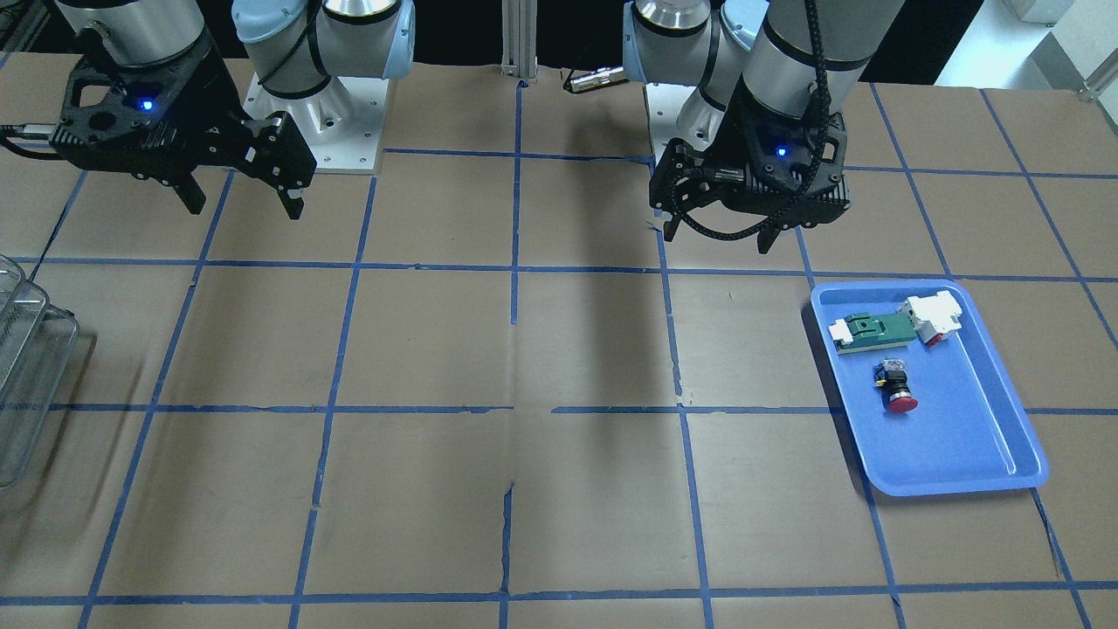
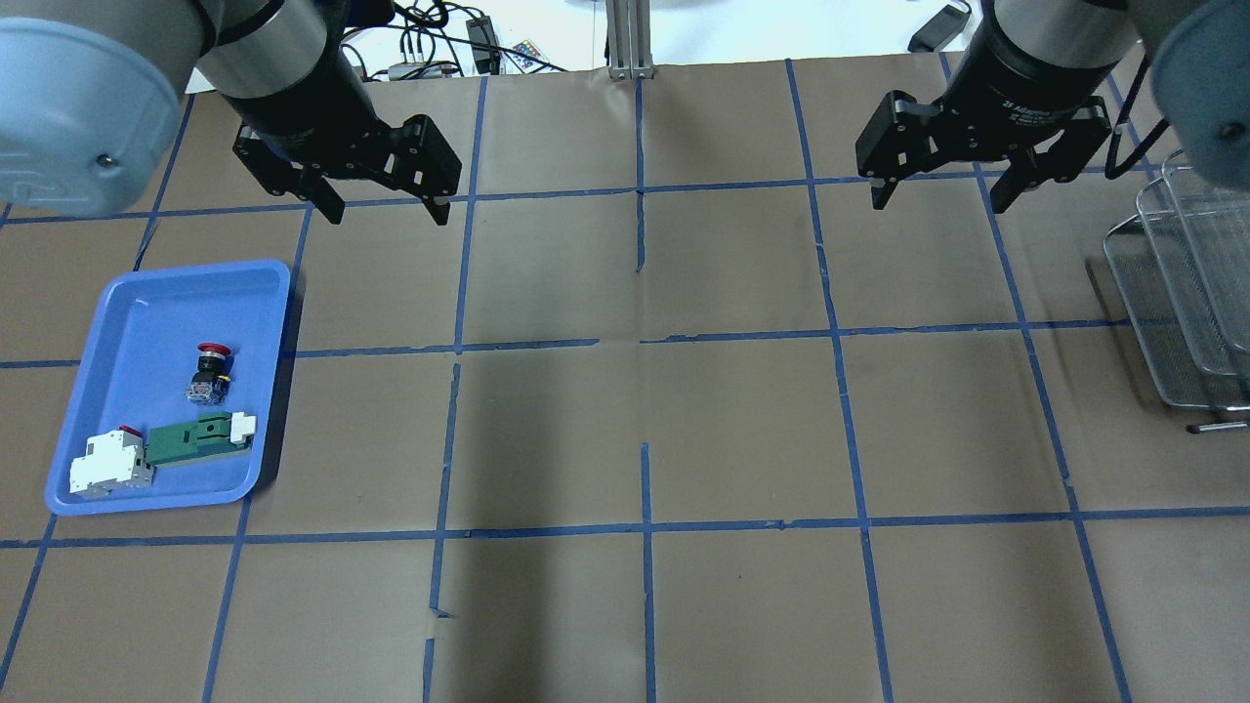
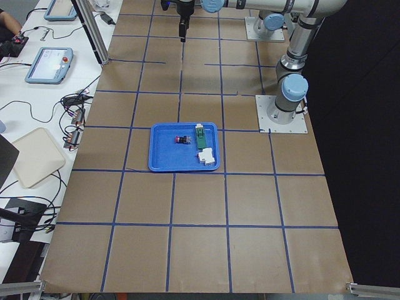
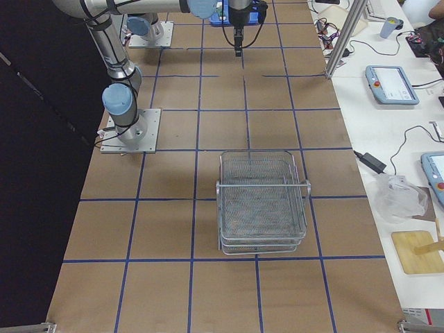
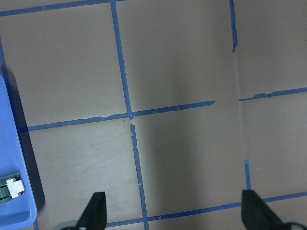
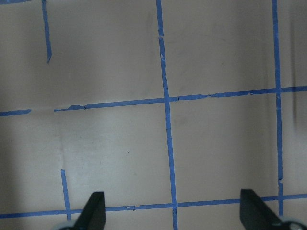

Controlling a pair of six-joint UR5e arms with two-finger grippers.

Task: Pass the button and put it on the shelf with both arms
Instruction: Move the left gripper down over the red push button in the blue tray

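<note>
The brown desk (image 2: 742,430), gridded with blue tape, carries a blue tray (image 2: 127,312) and the shelf (image 2: 1157,322), well apart.

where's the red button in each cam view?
Front-facing: button right of centre, in the blue tray.
Overhead: button at left, in the blue tray.
Exterior left: button centre, in the blue tray.
Exterior right: cannot make it out.
Left wrist: not in it; only the blue tray edge, lower left.
Right wrist: not in it.
Shared landmark: blue tray.
</note>
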